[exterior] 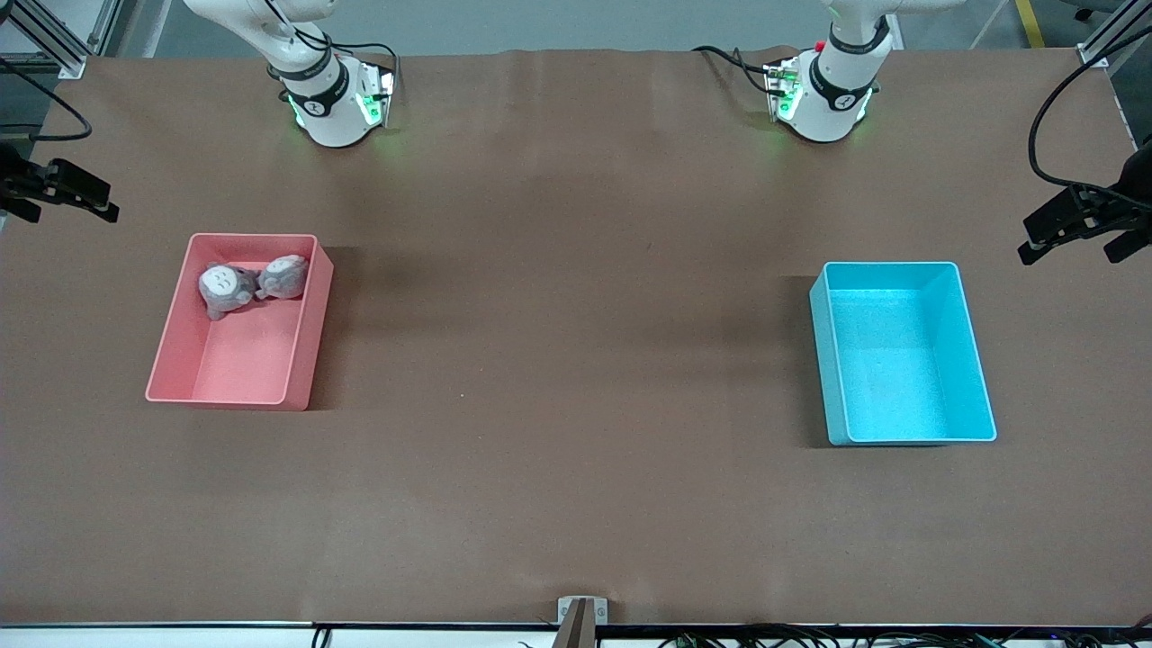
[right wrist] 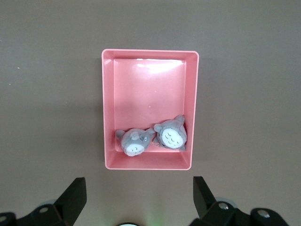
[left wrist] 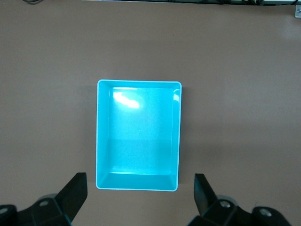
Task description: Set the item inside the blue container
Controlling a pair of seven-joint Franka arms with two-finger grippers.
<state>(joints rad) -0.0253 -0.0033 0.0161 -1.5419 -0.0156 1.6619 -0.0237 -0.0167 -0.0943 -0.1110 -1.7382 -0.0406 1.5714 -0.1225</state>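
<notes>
Nothing moved yet: blue bin (exterior: pixel 903 353) empty, both toys (exterior: pixel 252 285) in pink bin (exterior: pixel 237 322); left gripper (left wrist: pixel 140 197) and right gripper (right wrist: pixel 138 200) apart, high over bins.

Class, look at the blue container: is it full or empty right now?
Empty. The blue container shows only its bare floor in the front and left wrist views; both grey plush toys lie in the pink bin.

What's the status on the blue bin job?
Left gripper and right gripper open, both high, holding nothing. Blue container empty. Two grey plush toys in pink bin. Nothing in the way.
</notes>
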